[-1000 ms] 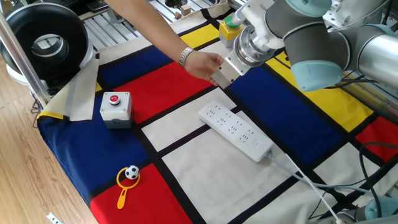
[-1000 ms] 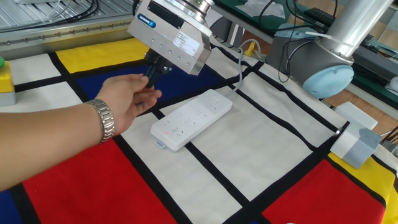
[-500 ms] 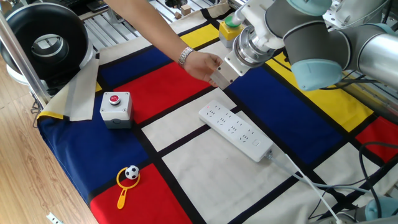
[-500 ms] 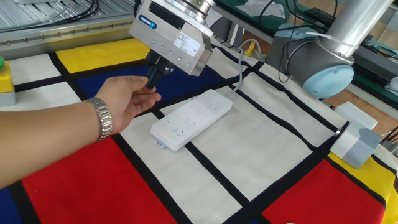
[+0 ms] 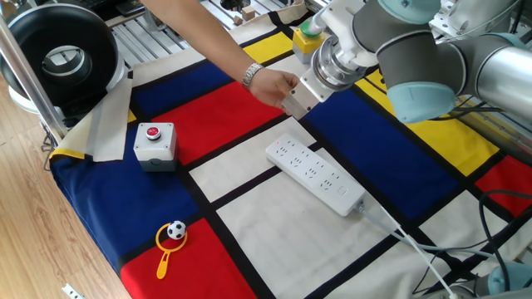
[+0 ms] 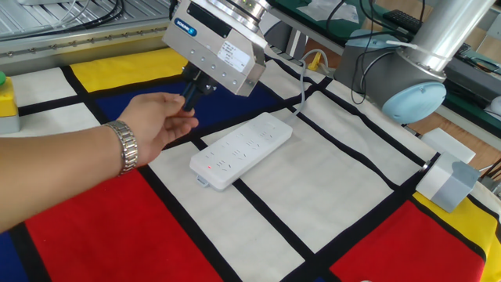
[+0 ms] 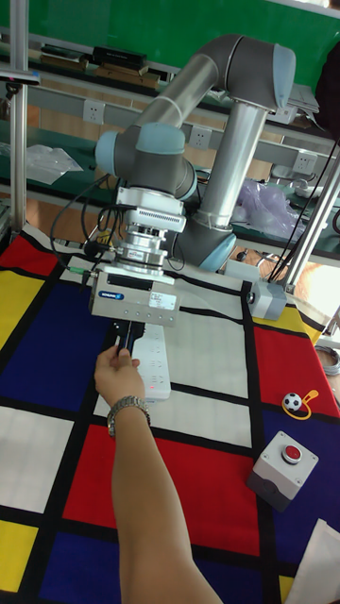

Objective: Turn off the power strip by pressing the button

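A person's hand closes around the dark fingers of our gripper, which hangs above the table at about ten o'clock from the power strip in the other fixed view. The gripper's fingers are nearly together, with the hand around them.

The power strip lies flat on a white panel of the cloth, its cable trailing off toward four o'clock in one fixed view. We judge it a light, rigid plastic bar that may skid on the fabric if pushed sideways, so a press should come straight down on the switch, not at an angle; there is nothing to grasp. A small red glow shows near the strip's seven o'clock end, suggesting it is on.

The button itself we cannot make out with certainty; the white casing hides its outline. The red button box sits well apart at nine o'clock and is not our target.
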`<action>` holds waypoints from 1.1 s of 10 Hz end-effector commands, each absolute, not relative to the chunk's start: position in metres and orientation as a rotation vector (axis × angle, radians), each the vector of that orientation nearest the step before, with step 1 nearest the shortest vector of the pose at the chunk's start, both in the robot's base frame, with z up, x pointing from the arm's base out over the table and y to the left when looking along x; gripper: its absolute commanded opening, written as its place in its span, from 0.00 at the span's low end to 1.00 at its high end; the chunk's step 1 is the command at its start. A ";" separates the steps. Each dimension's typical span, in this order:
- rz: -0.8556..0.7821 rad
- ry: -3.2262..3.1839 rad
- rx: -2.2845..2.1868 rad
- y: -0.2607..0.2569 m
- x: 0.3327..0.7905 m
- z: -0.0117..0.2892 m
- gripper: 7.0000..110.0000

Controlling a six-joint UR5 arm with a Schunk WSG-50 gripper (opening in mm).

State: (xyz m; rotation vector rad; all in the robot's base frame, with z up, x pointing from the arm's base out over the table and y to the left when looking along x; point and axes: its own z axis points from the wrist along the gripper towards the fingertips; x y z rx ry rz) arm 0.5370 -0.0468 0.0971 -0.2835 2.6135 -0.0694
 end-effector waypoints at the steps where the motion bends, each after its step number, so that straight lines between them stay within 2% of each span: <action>1: -0.043 2.587 -0.297 -0.042 0.543 0.099 0.00; 5: 0.014 2.713 -0.188 -0.038 0.511 0.095 0.00; 7: -0.005 2.752 -0.239 -0.040 0.498 0.095 0.00; 9: -0.057 2.803 -0.311 -0.042 0.468 0.106 0.00; 11: 0.077 2.822 -0.434 -0.017 0.445 0.114 0.00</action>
